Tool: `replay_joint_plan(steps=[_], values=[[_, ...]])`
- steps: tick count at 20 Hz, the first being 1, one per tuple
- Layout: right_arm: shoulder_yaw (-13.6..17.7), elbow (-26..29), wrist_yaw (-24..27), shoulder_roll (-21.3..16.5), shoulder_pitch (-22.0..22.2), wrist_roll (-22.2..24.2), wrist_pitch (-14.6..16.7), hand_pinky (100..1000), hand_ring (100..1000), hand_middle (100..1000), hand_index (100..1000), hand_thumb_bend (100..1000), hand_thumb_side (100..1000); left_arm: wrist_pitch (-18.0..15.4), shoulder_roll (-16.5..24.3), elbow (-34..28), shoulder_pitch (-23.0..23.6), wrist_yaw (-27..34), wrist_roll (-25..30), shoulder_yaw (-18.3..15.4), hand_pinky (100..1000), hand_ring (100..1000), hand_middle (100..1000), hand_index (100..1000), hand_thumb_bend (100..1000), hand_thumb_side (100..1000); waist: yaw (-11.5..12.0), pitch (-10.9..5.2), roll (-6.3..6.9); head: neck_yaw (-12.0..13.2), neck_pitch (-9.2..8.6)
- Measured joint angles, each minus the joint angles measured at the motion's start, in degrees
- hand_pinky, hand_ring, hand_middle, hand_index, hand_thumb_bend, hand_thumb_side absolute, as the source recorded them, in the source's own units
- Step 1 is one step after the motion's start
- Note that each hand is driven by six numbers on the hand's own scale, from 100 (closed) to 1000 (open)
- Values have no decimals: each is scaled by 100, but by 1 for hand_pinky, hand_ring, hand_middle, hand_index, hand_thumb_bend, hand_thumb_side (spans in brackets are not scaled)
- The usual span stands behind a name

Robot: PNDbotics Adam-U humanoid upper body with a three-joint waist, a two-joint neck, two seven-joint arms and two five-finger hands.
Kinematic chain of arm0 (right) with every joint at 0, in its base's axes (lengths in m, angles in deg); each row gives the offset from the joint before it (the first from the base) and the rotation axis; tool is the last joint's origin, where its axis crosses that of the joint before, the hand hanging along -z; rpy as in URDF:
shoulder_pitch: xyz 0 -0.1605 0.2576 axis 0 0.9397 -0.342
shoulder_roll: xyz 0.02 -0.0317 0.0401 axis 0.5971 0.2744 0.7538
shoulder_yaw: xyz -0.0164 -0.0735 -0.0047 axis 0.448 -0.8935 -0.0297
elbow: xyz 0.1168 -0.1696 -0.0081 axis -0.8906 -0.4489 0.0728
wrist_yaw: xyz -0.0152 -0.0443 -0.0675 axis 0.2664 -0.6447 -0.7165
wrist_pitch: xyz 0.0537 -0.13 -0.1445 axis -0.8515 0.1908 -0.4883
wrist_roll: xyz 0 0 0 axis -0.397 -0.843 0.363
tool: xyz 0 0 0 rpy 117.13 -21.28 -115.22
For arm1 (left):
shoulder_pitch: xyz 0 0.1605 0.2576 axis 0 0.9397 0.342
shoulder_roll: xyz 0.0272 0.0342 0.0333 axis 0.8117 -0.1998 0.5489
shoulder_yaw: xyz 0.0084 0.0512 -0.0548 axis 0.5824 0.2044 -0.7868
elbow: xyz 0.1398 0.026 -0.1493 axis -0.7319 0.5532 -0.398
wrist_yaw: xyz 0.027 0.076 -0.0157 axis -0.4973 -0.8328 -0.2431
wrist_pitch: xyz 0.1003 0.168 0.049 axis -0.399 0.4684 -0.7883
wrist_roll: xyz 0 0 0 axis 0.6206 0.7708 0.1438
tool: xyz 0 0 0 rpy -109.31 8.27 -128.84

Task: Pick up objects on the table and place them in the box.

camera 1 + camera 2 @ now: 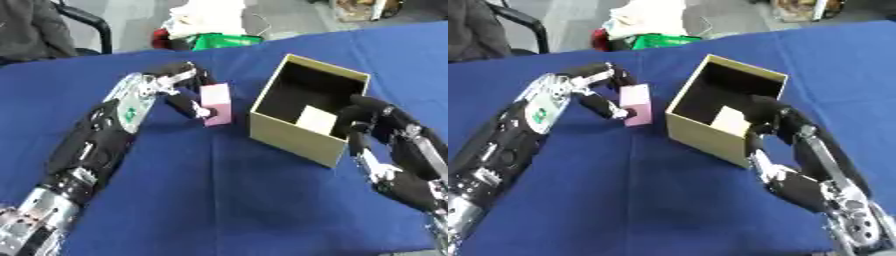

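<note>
A pink block (217, 103) stands on the blue tablecloth (219, 200), just left of an open tan cardboard box (293, 135). My left hand (181, 82) reaches in from the left and is curled round the pink block, fingers behind its far side and thumb low against its side. Inside the box lies a pale cream piece (316, 120). My right hand (372, 120) holds the box's near right wall, fingers hooked over the rim and thumb down the outside.
At the far table edge lie a white bag (210, 17) and something green (226, 40). A chair and a seated person show at the top left. The cloth stretches bare toward the front.
</note>
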Motion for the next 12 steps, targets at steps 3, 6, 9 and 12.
replay_joint_plan(steps=[3,6,9,12], values=[[1,0,0,0,1,0,0,734,800,743,907,100,413,-6,0,-87,-2,168,-188,-1,691,596,554,736,372,310,4,-2,2,-1,0],[1,0,0,0,3,0,0,734,800,744,907,100,420,-6,0,-304,-62,332,-294,3,688,599,551,734,362,307,16,-6,6,-1,0],[0,0,0,0,3,5,0,734,800,744,907,100,421,1,-24,-596,-254,443,-350,80,694,606,558,739,371,311,15,-21,32,-1,1],[-2,-2,0,0,3,30,4,734,800,743,906,100,420,-21,-156,-829,-452,458,-336,227,701,615,565,742,382,313,-23,-33,41,9,1]])
